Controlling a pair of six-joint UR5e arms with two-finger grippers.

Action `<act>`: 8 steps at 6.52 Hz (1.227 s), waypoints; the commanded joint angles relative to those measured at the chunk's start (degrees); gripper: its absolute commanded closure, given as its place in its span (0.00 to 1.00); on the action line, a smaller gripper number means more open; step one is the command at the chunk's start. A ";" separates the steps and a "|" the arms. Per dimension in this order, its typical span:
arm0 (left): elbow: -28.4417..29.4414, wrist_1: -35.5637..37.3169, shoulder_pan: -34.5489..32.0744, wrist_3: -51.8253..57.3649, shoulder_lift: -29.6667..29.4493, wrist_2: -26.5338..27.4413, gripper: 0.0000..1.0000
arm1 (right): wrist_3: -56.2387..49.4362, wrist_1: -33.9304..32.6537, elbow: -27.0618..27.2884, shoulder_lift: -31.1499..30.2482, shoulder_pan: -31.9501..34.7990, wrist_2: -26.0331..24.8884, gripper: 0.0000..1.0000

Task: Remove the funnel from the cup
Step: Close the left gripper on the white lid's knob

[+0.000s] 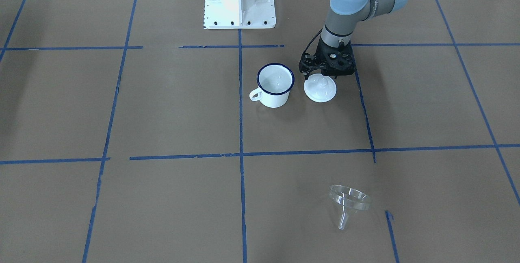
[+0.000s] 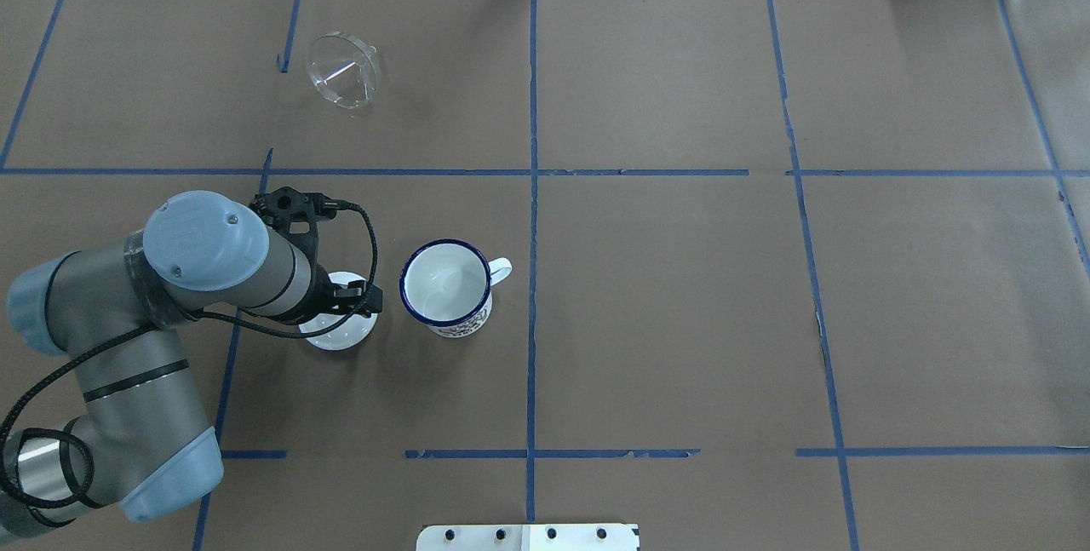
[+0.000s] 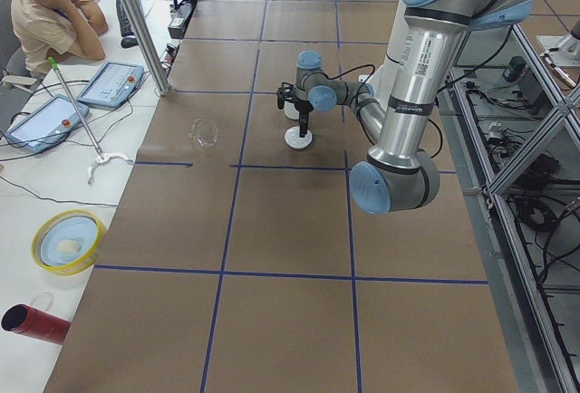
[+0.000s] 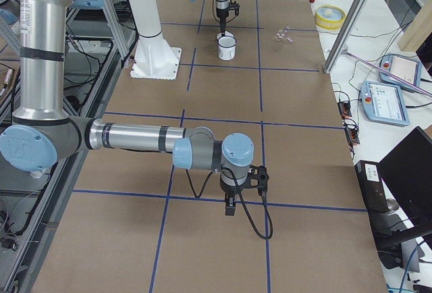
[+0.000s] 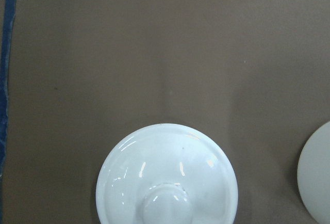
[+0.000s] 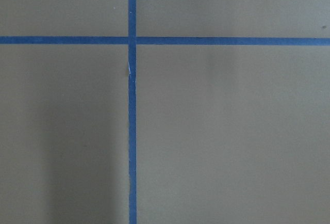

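Observation:
The clear funnel lies tipped on the brown paper, far from the cup, with nothing touching it. The cup, a white mug with a dark blue rim, stands upright and looks empty. My left gripper hangs just over a round white knobbed lid beside the cup. Its fingers stand apart on either side of the knob and hold nothing. My right gripper shows only in the exterior right view, low over bare paper, and I cannot tell its state.
Blue tape lines divide the paper into squares. The white robot base stands behind the cup. A person sits at a side table with tablets, a yellow bowl and a red cylinder.

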 commanded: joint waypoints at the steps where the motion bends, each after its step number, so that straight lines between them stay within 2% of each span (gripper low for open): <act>1: 1.17 -0.28 0.03 0.16 -0.06 0.01 0.03 | 0.00 0.00 0.00 0.00 0.00 0.00 0.00; 2: 1.43 -0.28 -0.41 0.16 -0.06 0.01 0.06 | 0.00 0.00 0.00 0.00 0.00 0.00 0.00; 8: 2.13 -0.19 -2.79 -0.36 -0.76 0.18 0.05 | 0.00 0.00 0.00 0.00 0.00 0.00 0.00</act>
